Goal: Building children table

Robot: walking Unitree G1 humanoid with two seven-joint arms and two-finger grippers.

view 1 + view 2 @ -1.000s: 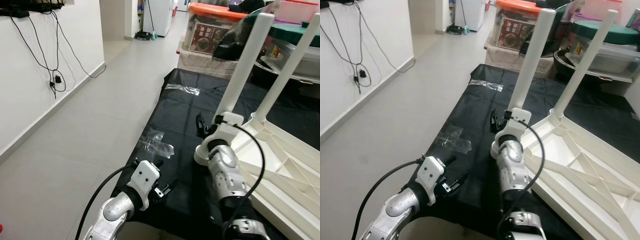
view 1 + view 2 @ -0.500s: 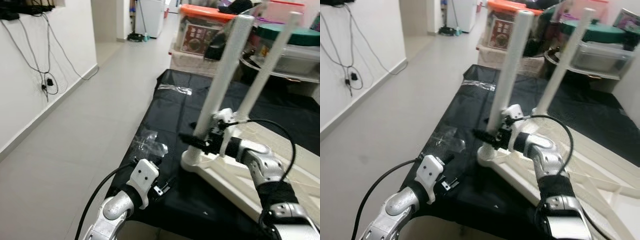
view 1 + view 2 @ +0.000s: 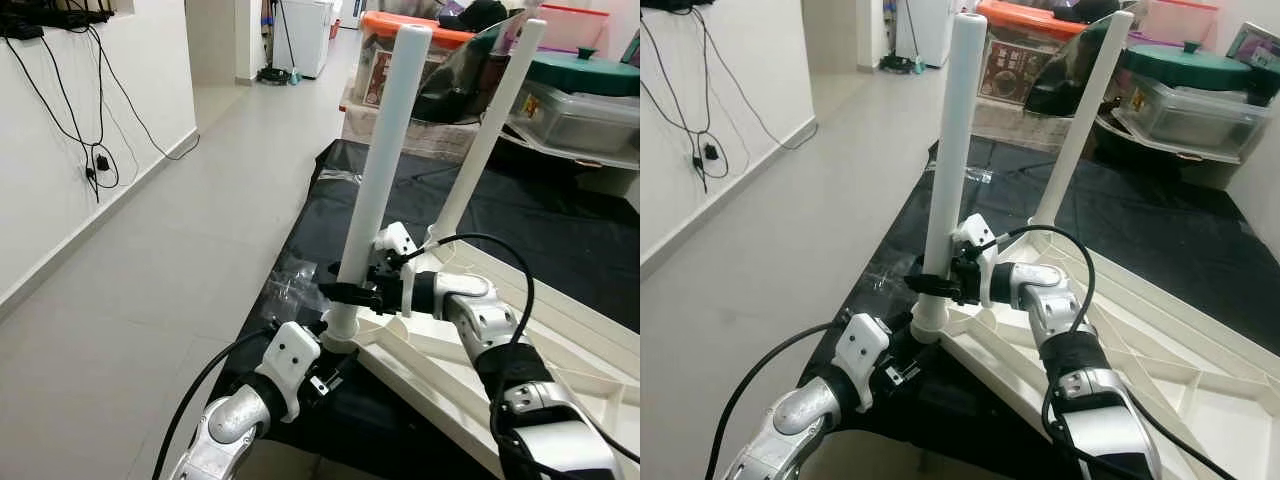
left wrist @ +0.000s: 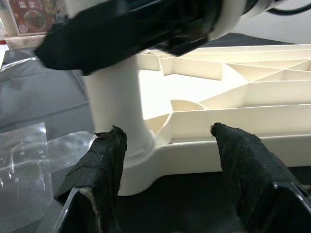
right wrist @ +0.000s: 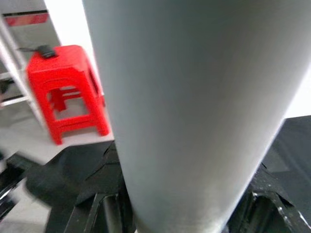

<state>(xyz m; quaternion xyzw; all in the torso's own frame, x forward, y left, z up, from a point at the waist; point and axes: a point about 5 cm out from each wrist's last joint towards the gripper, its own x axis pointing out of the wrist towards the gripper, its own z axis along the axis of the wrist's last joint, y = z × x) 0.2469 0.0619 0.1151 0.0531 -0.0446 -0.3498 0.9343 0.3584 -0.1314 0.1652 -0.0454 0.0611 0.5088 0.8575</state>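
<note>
Since a second ago we'd swung our right gripper left and clamped the near table leg; left gripper sat open by its base, so fitting's underway.

Home hallway w/ storage bins

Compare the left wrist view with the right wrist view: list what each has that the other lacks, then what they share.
Left wrist view alone: the left gripper open, the ribbed white tabletop underside, clear tape. Right wrist view alone: a red plastic stool on the floor. Shared: the white table leg gripped by the right gripper.
</note>
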